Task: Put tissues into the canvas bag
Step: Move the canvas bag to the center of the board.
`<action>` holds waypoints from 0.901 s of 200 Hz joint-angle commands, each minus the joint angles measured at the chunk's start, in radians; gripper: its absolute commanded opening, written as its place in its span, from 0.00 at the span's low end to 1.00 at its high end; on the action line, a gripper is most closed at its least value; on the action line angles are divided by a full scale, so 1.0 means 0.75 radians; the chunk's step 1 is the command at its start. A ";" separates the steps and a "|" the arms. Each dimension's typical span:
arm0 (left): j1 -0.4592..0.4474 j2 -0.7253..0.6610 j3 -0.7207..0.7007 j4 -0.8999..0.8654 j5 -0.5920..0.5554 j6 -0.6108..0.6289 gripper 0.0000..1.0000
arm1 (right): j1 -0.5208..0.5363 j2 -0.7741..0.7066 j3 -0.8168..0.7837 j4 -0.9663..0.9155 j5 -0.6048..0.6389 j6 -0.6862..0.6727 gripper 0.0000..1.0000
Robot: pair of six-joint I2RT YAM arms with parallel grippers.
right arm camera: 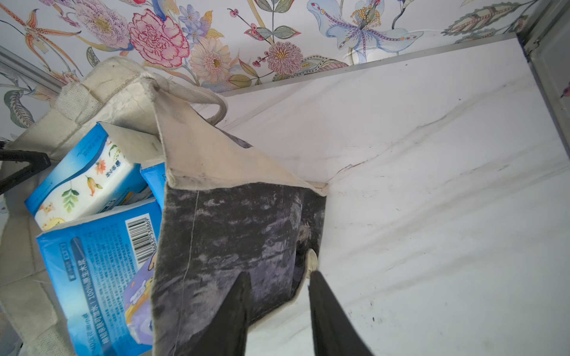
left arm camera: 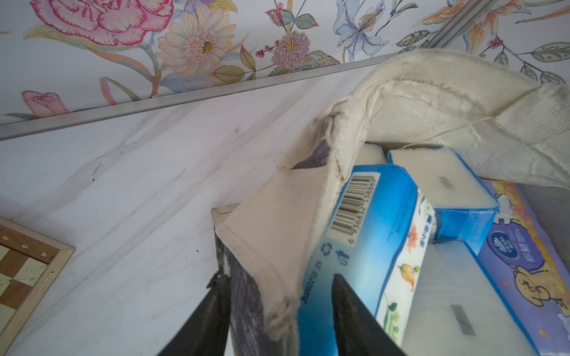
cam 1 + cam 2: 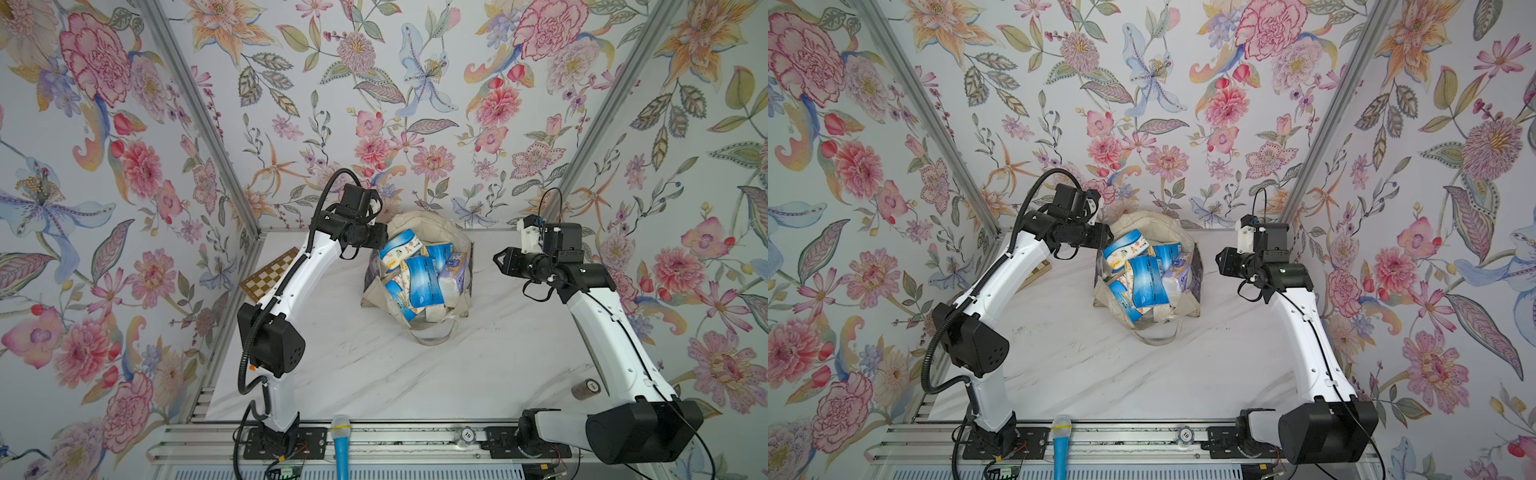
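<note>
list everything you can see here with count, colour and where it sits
canvas bag: one, cream with dark grey print, open, far middle of the table
tissues: at least six packs showing, mostly blue-and-white, one lavender, one white, all in the bag
chessboard: one, wooden, far left of the table, partly hidden
microphone: one, blue, silvery-grey head, near rail
chip: one, whitish, marked 10, near rail
small cylinder: one, grey-brown, table's near right edge
table: one, white marble
walls: three, floral paper, around the table
left gripper: one, black, open, astride the bag's rim
right gripper: one, black, open, empty, beside the bag's printed side
</note>
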 commanded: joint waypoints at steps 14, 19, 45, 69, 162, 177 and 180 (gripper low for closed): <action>0.016 -0.025 -0.012 0.018 0.033 0.008 0.57 | 0.001 0.011 -0.008 0.026 -0.010 0.013 0.35; 0.015 -0.026 -0.012 0.021 0.037 0.009 0.57 | 0.001 0.009 -0.009 0.026 -0.010 0.012 0.35; 0.016 -0.032 -0.006 0.034 0.068 0.003 0.58 | 0.002 0.010 -0.010 0.026 -0.015 0.014 0.37; 0.017 -0.052 -0.006 0.067 0.118 -0.006 0.58 | 0.001 0.007 -0.013 0.026 -0.015 0.012 0.37; 0.032 -0.144 -0.017 0.097 0.070 0.009 0.58 | 0.001 0.010 -0.009 0.026 -0.005 0.008 0.38; 0.042 -0.192 -0.051 0.133 0.018 0.022 0.58 | -0.001 0.011 -0.013 0.029 0.001 0.007 0.41; 0.045 -0.206 -0.065 0.144 0.011 0.025 0.58 | -0.001 0.013 -0.016 0.030 0.001 0.006 0.42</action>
